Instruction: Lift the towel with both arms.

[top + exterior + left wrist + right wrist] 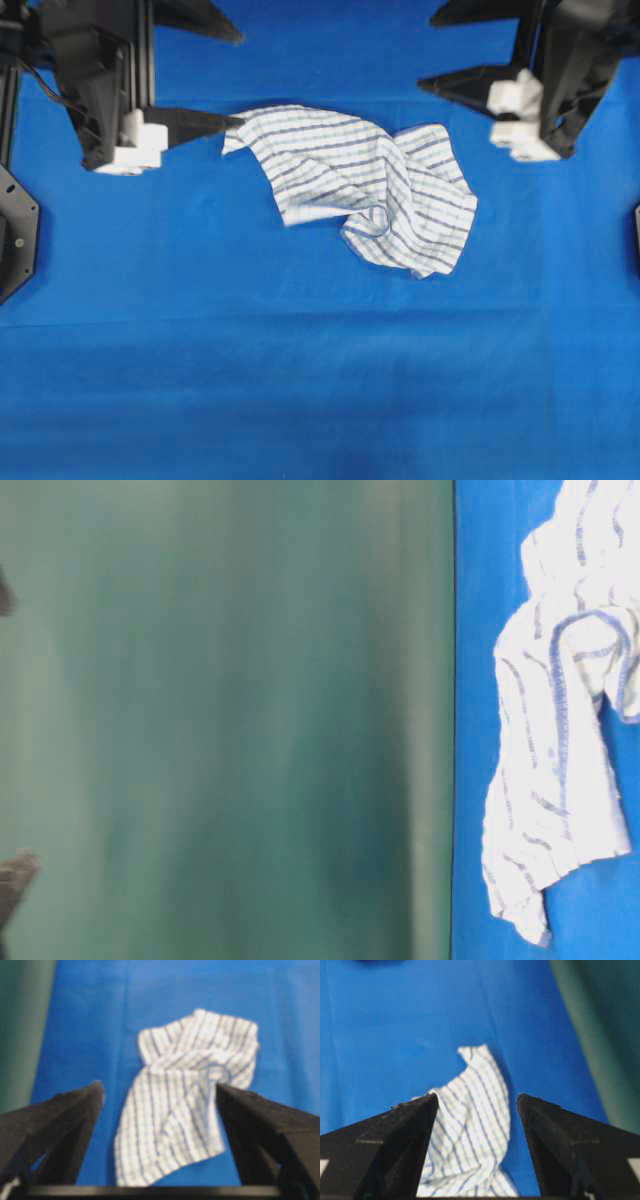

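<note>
The white checked towel (pixel 360 185) lies crumpled on the blue tablecloth, with nothing holding it. My left gripper (pixel 240 80) is open high above the table, and its lower finger (pixel 195 122) points at the towel's left corner. My right gripper (pixel 426 50) is open high up beyond the towel's upper right end. In the left wrist view the towel (pixel 170 1125) spreads on the cloth between and beyond the wide-open left gripper (pixel 159 1086). The right wrist view shows the towel (pixel 470 1135) below the open right gripper (pixel 477 1096). The table-level view shows the towel (pixel 560 780) heaped at the right.
The blue tablecloth (pixel 320 380) covers the whole table. A black mount (pixel 15 235) sits at the left edge. In the table-level view a blurred green surface (pixel 220 720) fills the left of the picture.
</note>
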### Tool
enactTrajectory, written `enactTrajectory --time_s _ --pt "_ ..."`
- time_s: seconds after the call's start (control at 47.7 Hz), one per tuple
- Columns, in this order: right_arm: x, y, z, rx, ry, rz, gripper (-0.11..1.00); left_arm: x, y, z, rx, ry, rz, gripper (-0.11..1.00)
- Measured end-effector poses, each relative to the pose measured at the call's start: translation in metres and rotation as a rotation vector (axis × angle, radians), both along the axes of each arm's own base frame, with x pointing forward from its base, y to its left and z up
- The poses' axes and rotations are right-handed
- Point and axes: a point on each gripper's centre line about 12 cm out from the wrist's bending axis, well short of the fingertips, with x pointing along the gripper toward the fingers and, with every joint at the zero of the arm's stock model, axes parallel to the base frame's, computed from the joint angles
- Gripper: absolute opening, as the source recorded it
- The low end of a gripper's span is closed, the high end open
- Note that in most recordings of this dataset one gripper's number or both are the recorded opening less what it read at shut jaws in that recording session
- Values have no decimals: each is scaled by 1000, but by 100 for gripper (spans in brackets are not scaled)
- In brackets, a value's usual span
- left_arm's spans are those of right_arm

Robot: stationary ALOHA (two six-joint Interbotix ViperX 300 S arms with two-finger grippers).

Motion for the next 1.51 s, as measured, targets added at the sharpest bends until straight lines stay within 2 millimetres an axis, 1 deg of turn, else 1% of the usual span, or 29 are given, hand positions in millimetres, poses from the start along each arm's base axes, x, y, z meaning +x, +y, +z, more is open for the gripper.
enactTrajectory --time_s 0.147,0.398,0.587,0.796,1.069,1.195,1.383,1.509 --pt "3 1 -24 6 9 10 66 1 0 -28 -2 1 1 88" --pt "6 3 -76 16 62 30 66 4 1 -78 -6 13 5 88" --pt "8 5 -121 22 86 56 66 9 2 -113 -11 43 6 88" --pt "8 1 -172 56 110 52 66 15 3 -152 -19 87 8 88" --pt "13 2 -230 116 218 29 66 27 5 -204 -30 162 9 88" --pt "17 2 -256 127 265 33 66 32 6 -221 -33 187 10 88" --pt "24 1 -289 141 307 38 66 40 7 -256 -43 239 13 88" --pt "25 0 -304 148 333 39 66 41 8 -274 -54 273 16 88"
